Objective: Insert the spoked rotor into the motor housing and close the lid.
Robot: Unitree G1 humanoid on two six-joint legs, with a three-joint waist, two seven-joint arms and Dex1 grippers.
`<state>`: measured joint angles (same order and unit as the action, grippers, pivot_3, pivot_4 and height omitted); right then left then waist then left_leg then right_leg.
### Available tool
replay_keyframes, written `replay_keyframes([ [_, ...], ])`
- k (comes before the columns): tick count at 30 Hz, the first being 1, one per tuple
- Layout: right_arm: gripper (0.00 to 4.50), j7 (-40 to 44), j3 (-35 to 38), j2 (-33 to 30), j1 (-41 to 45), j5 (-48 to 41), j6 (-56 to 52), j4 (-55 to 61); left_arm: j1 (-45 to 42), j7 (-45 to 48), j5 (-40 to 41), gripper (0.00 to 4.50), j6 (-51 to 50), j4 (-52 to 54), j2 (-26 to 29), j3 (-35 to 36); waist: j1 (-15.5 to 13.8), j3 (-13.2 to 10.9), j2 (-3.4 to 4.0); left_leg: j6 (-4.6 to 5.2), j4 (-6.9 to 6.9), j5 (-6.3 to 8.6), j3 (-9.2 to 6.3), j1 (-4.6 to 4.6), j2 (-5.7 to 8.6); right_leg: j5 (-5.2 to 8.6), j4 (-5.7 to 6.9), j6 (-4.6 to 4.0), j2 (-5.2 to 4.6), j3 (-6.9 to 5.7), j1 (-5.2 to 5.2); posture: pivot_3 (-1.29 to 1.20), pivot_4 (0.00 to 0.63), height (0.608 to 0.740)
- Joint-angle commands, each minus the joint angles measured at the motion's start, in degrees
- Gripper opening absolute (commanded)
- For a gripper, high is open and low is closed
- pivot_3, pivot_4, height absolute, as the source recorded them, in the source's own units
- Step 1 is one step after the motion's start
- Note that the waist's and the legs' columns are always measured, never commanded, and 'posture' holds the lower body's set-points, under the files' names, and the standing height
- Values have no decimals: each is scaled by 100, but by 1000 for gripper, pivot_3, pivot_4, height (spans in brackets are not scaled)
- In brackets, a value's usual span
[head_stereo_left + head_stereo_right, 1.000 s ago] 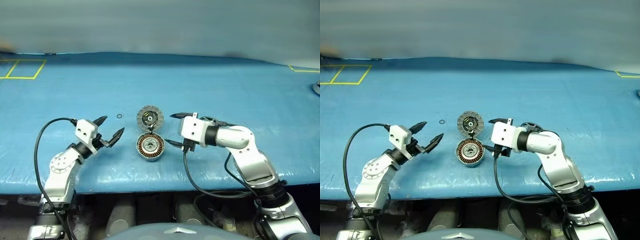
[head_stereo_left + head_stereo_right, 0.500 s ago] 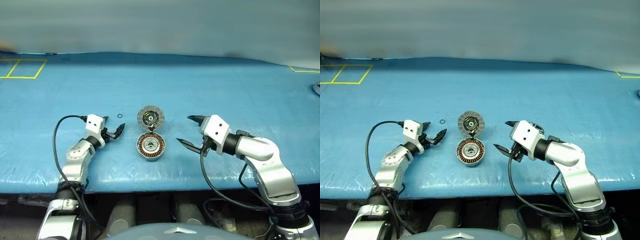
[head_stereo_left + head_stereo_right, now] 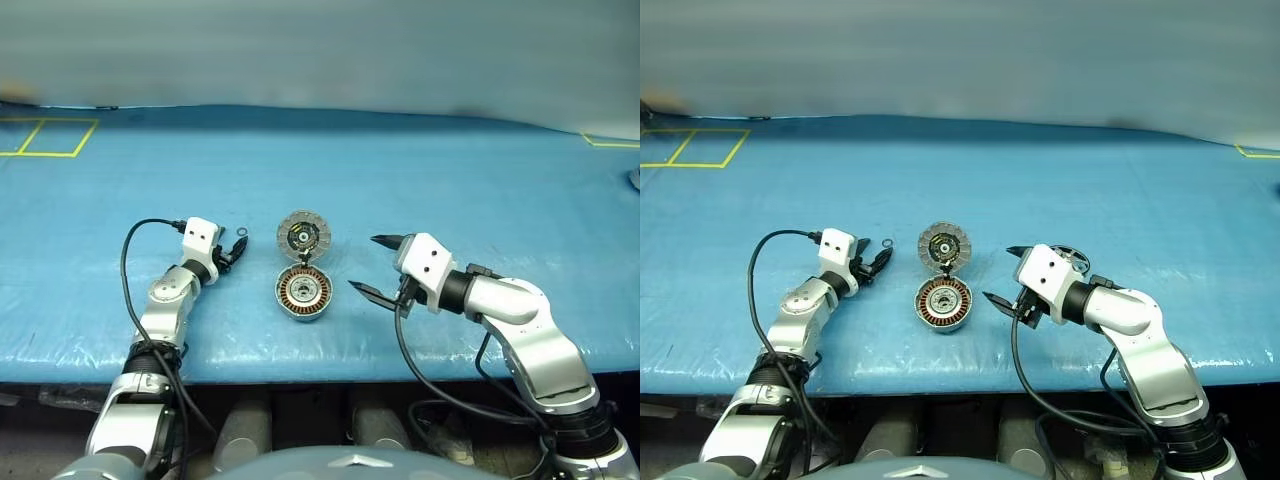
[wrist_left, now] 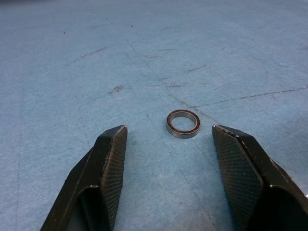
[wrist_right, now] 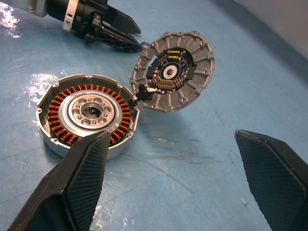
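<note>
The motor housing (image 3: 302, 292) lies open on the blue table, its copper windings around a silver hub plain in the right wrist view (image 5: 86, 110). Its lid (image 3: 302, 236) stands tilted up just behind it, ribbed inside showing (image 5: 174, 71). The spoked rotor (image 3: 1067, 252) lies on the table to the right, partly hidden behind my right wrist. My right gripper (image 3: 366, 263) hovers open just right of the housing, holding nothing. My left gripper (image 3: 235, 250) is low on the table left of the lid, open, with a small dark ring (image 4: 183, 123) lying between its fingertips, untouched.
The blue table cover (image 3: 420, 170) stretches wide behind the parts. Yellow tape squares (image 3: 45, 137) mark the far left and a yellow corner (image 3: 610, 140) the far right. A metal object (image 3: 634, 178) shows at the right edge. The table's front edge runs just below both arms.
My left arm has stretched forward and down to the small ring, and its fingers have narrowed. My right gripper has drawn back to the right, away from the housing, and rolled.
</note>
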<state>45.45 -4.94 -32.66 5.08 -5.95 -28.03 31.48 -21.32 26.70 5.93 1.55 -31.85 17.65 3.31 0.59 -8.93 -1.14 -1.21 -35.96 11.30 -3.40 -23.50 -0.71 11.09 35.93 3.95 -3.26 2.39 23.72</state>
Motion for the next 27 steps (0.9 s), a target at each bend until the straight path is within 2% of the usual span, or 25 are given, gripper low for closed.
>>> replay_keyframes([
  [1, 4368, -56, 17, -44, -15, -112, 78, 81, 72, -114, -149, 2085, -146, -266, -114, -134, -1, 5, 8, 0, 0, 0, 0, 0, 0, 0, 0, 1, 0, 0, -1, 0, 150, 740],
  [2, 4368, -63, 12, -51, -21, -120, 84, 76, 79, -93, -156, 2085, -161, -265, -125, -148, -1, 7, 12, 0, -1, 0, 0, 2, 0, -1, 0, 2, 0, 0, -3, 0, 150, 740],
  [5, 4368, -78, -69, -73, -18, -116, 107, 93, 138, -71, -166, 1521, -28, -226, -164, -156, 3, 12, 20, 0, -3, 0, 0, 4, 0, -1, 0, 2, 0, 0, -5, 0, 150, 740],
  [9, 4368, -100, -130, -56, 20, -190, 125, 121, 210, -358, -251, 217, 77, -160, -223, -117, -1, 14, 23, 1, -2, 0, 0, 3, 2, -1, 0, 2, -2, 0, -4, 0, 150, 740],
  [22, 4368, 7, -171, -257, 91, -243, 109, 9, 922, -744, -30, 217, 236, 813, -510, 57, 14, 14, 24, 1, 2, 0, 1, 1, 3, -1, -4, 4, -4, 1, -1, 0, 150, 740],
  [27, 4368, 102, -211, -345, 228, -264, 112, -73, 1229, -966, -65, 217, 292, 873, -623, 99, 22, 16, 27, 0, 1, 0, 2, 3, 3, -1, -4, 4, -5, 1, -1, 0, 150, 740],
])
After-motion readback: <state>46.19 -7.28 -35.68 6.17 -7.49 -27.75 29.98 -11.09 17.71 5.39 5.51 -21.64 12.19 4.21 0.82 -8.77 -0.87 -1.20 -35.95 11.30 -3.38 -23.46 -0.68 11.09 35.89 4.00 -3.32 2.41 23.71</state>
